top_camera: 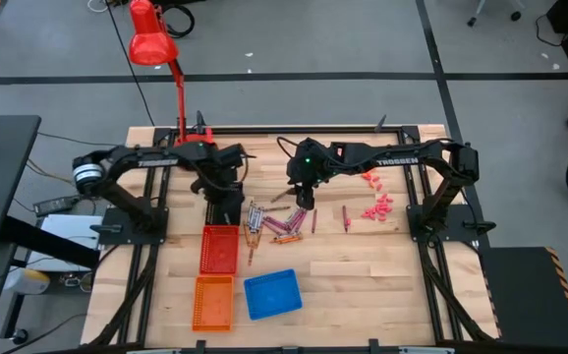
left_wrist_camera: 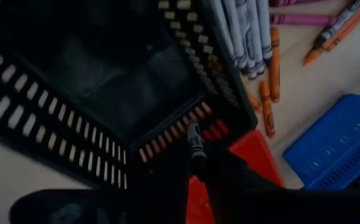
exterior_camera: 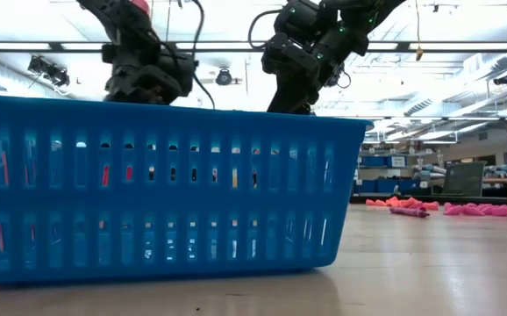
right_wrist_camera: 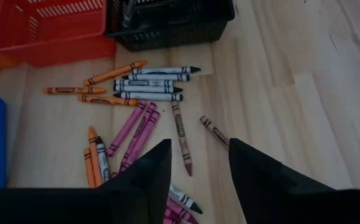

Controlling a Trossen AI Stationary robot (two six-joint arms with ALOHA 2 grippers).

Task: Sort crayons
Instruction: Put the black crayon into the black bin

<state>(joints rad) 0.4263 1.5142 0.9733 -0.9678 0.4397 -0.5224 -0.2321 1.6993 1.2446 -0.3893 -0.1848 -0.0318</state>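
Wooden table: crayons scattered; baskets (black, red, orange, blue).

- High view looks straight down on the whole table.
- Low view sits close to the blue basket, not touching.
- Both wrist views share crayons beside the black basket.

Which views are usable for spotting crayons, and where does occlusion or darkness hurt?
Right wrist view: evenly lit, crayons sharp on pale wood. Left wrist view: dim, black basket swallows detail, foreground pincer a dark blur. Low view: blue basket blocks nearly everything. High view: even light, crayons tiny.
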